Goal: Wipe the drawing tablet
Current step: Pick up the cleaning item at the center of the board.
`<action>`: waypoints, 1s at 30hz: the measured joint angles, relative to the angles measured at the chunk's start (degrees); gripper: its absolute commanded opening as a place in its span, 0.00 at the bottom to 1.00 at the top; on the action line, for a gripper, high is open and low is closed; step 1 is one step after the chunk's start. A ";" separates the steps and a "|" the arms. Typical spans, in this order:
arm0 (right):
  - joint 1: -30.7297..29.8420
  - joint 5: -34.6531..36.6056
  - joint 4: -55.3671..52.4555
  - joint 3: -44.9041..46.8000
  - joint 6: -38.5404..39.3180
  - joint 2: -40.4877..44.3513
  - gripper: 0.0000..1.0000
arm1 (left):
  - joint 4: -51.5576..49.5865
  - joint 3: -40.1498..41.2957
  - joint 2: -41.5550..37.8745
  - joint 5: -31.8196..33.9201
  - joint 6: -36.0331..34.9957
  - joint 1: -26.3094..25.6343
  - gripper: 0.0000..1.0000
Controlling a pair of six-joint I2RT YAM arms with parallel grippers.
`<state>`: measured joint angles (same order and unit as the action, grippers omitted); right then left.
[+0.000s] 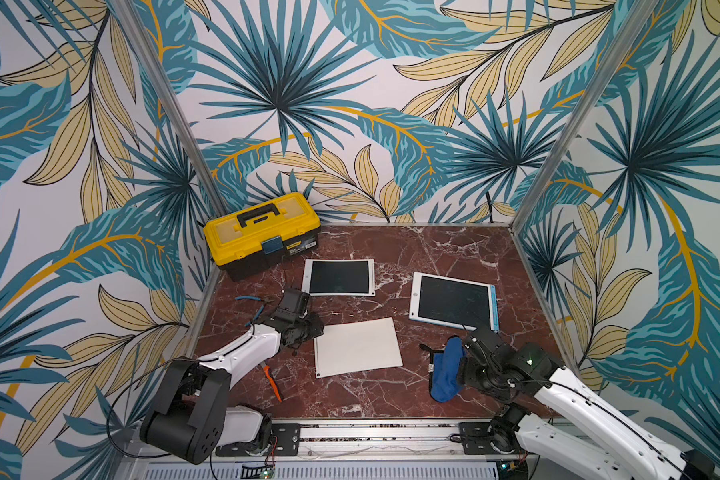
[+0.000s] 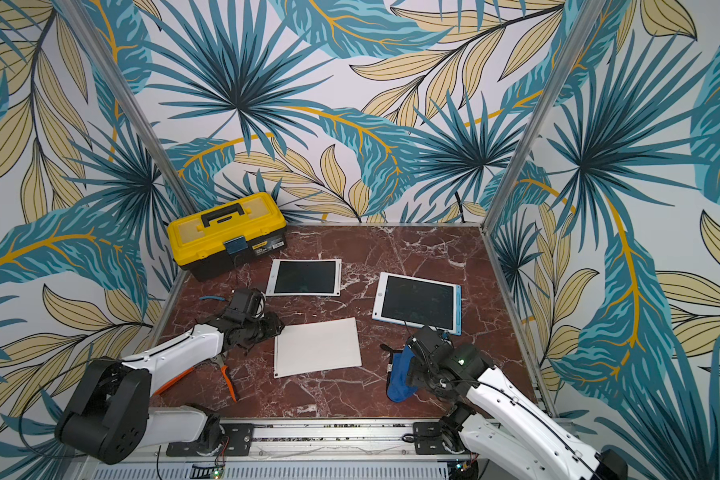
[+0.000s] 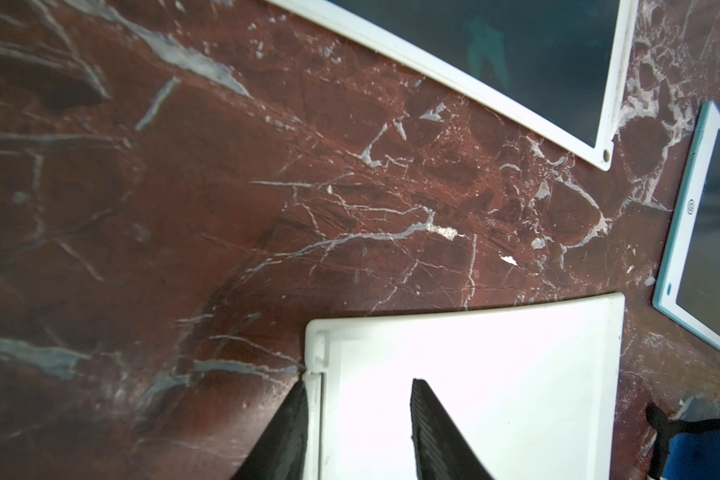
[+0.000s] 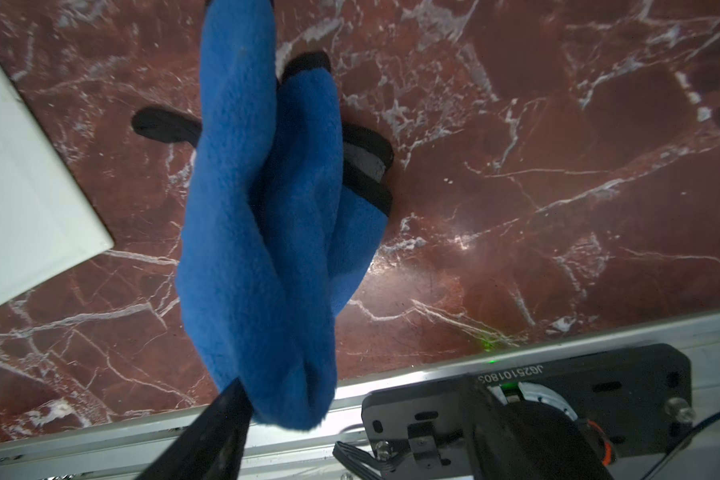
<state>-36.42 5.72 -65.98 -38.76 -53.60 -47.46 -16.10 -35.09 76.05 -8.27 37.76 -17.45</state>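
Near the rear drawing tablet (image 1: 339, 277), the yellow toolbox (image 1: 262, 232) stands shut, contents hidden

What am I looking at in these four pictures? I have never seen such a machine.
Two robot arms work at a marble table. Two pictures look down from one camera head above; the other two come from a camera on each arm's wrist. On the table lie a yellow toolbox, a white-framed drawing tablet, a blue-framed drawing tablet and a white board. The left end effector, open, straddles the board's edge. A blue cloth lies against the right end effector; whether it is gripped, I cannot tell.
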 measured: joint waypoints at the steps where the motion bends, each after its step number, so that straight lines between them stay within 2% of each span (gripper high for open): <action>1: 0.00 -0.20 1.16 0.26 0.02 -1.29 0.80 | 0.02 0.13 -0.17 -0.11 0.00 0.00 0.43; 9: 0.00 -1.07 9.33 -0.11 0.52 -8.15 0.79 | 0.00 2.32 -1.81 -0.90 0.22 0.00 0.43; 20: 0.11 -1.09 10.86 -4.02 2.03 -6.47 0.79 | 0.00 3.56 -2.71 -1.27 0.39 0.02 0.43; 30: 0.68 -3.34 13.75 -2.99 2.40 -13.94 0.78 | 0.00 3.56 -2.64 -1.92 0.42 0.04 0.43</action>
<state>-35.75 2.37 -52.23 -41.76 -51.20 -61.41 -16.10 -31.53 73.41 -10.20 38.17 -17.41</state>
